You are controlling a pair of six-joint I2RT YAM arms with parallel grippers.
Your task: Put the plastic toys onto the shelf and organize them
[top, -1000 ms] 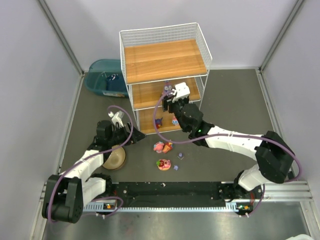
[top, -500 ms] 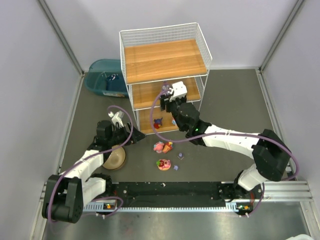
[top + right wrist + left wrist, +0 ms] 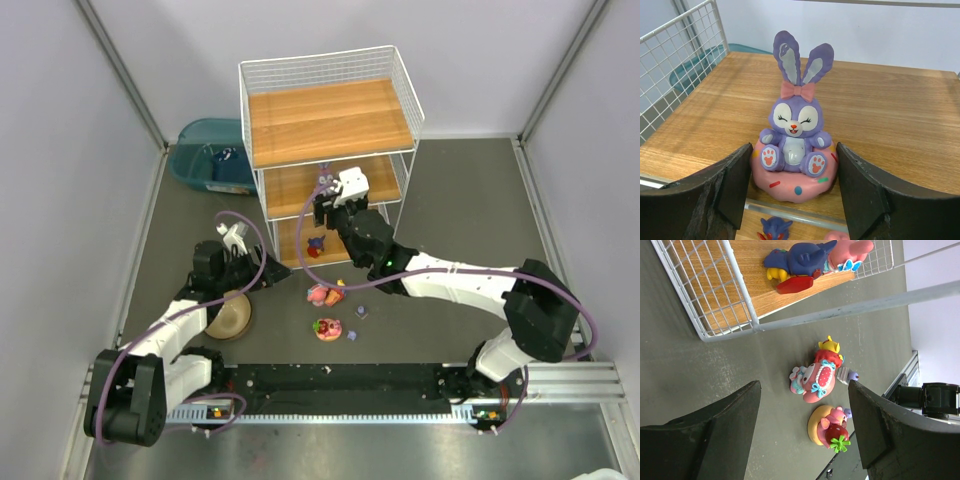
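The shelf stands at the back centre. A purple-eared bunny on a pink ring sits at the front edge of the middle board. My right gripper has a finger against each side of the ring; it shows in the top view too. A blue toy and a pink toy lie on the bottom board. On the floor lie a pink-red figurine, a yellow one and a strawberry disc. My left gripper is open and empty, low by the shelf's front left corner.
A tan round bowl sits under my left arm. A teal bin stands left of the shelf. Two small purple pieces lie near the floor toys. Grey walls close in on both sides.
My right gripper has moved left along the middle tier's front, and the bunny has moved with it. The left arm has not moved.
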